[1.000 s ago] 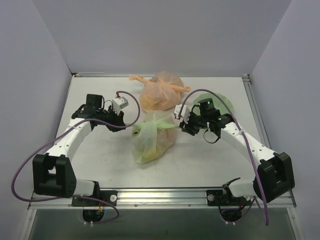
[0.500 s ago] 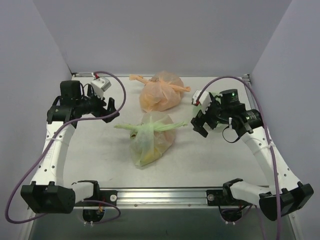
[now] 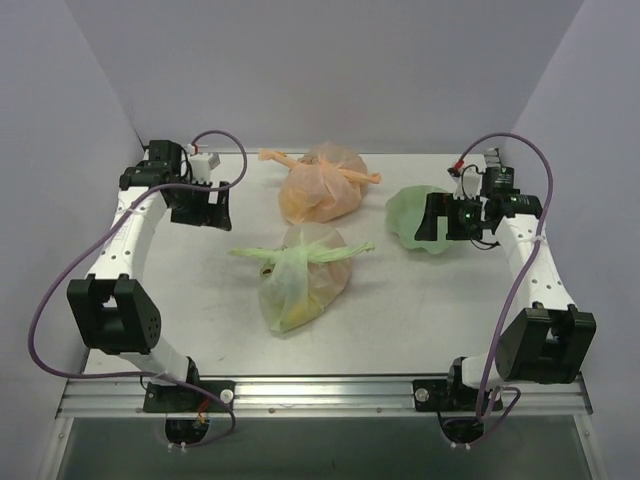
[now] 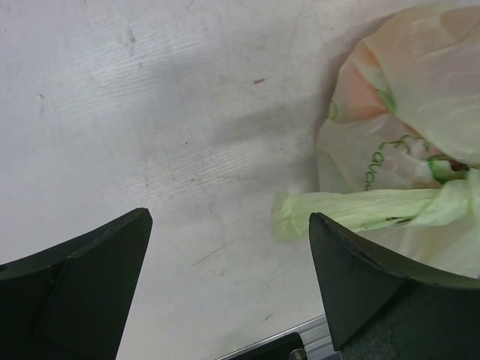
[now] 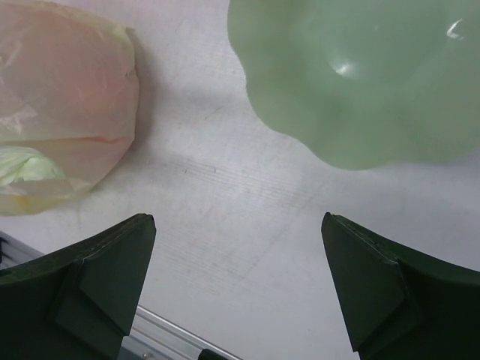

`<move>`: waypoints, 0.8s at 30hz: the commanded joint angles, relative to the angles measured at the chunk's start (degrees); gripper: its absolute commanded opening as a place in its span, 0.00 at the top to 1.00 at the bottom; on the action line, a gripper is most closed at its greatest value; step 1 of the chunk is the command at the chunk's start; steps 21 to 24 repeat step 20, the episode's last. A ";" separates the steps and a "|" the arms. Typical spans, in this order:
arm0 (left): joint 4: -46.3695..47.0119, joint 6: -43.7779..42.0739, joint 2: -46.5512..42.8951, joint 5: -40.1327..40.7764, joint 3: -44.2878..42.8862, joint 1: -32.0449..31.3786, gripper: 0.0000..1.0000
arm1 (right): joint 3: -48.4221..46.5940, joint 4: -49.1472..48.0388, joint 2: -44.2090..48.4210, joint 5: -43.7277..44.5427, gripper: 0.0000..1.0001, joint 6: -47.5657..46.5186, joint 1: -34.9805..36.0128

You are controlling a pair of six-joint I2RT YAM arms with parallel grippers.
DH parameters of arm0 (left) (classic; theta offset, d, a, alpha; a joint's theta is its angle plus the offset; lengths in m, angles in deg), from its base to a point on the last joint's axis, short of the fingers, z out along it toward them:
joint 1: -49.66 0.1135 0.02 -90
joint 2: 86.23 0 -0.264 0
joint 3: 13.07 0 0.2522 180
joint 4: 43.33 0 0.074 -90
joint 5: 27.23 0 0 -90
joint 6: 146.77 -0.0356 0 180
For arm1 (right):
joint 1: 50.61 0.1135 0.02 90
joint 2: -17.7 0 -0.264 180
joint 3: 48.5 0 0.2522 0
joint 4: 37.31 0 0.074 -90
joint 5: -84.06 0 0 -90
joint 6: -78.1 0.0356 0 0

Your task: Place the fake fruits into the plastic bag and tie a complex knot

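Left pincer point(image 3: 205, 214) and right pincer point(image 3: 428, 217) both gape empty, flanking the plastic bag point(image 3: 300, 285), whose knotted tails point(image 3: 256, 253) lie crosswise, one toward each, left seemingly nearer

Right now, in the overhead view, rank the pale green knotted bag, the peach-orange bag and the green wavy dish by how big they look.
1. Pale green bag.
2. Peach-orange bag, slightly smaller.
3. Green wavy-edged dish, close to the orange bag in size. The right gripper covers part of it, so the order of these two is unsure.
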 commanded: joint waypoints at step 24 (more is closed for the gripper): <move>5.85 -2.55 -15.39 10.23 24.32 0.29 0.03 | 16.90 5.47 12.02 -0.55 0.00 -5.98 11.57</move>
